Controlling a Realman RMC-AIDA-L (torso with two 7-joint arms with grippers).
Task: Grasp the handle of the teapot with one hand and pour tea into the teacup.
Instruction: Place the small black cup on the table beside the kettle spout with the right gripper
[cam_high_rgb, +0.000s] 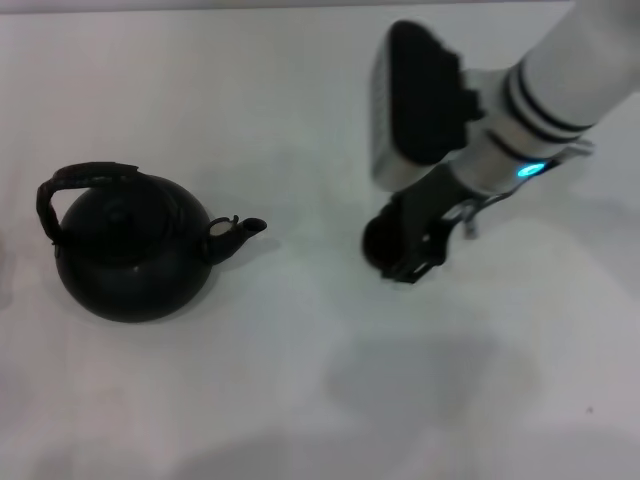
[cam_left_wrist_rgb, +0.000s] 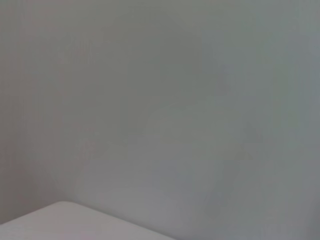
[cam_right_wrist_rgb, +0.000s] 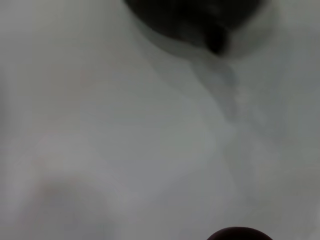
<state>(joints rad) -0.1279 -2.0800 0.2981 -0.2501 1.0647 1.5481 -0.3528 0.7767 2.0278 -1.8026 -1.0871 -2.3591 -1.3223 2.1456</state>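
Right gripper (cam_high_rgb: 405, 250) over mostly hidden teacup (cam_high_rgb: 378, 243) — grip indiscernible, teapot (cam_high_rgb: 130, 245) well apart, untouched

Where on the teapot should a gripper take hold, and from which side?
Grip the arched handle of the teapot, probably coming from above. It rises over the lid on the side away from the spout, leaving a gap underneath for fingers. The right gripper is far off, at the teacup.

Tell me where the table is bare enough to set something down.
Bare: the stretch between the teapot spout and the right claw, and the whole near strip of the table in front of both. Crowded: around the right claw, which hides the spot beneath it, where the teacup edge peeks.
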